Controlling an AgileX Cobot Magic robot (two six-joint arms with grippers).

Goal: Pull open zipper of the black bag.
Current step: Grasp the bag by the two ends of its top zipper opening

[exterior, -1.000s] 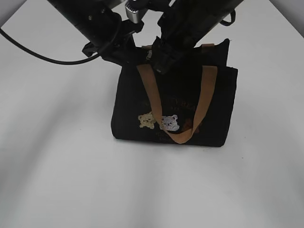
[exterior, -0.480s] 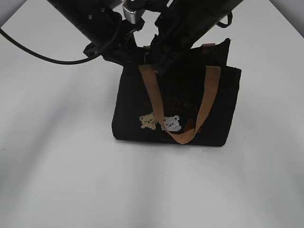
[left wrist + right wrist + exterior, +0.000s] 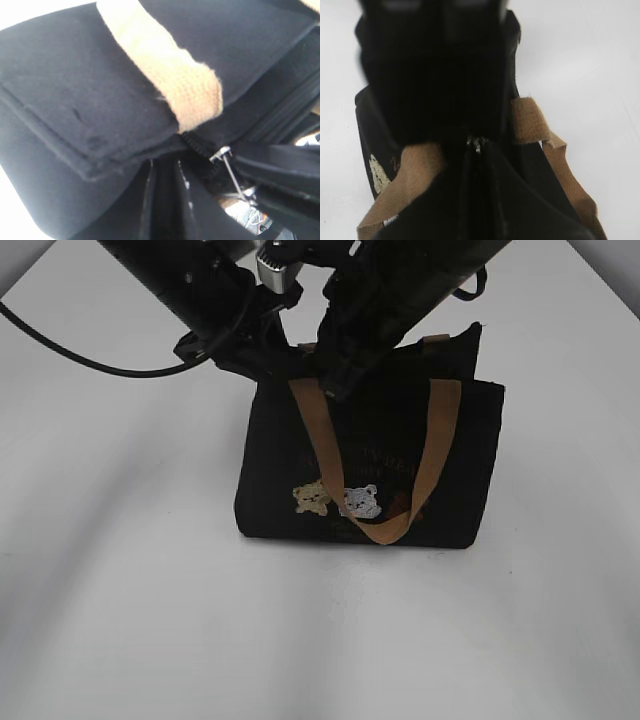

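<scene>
We pin the black bag (image 3: 366, 465), upright on the white table (image 3: 130, 590), by its top corner fabric in the clamped left gripper (image 3: 165, 172), so our right gripper (image 3: 476, 145), closing on the silver pull tab (image 3: 477, 144), can drag the zipper (image 3: 202, 150) open.

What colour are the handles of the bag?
Tan; the handles show best in the exterior view.

The black bag (image 3: 370, 465) stands upright on the white table, its front showing three small bear patches and a tan handle hanging down in a loop. Along its top edge runs the zipper (image 3: 200, 147), with a thin silver pull tab (image 3: 227, 165).
</scene>
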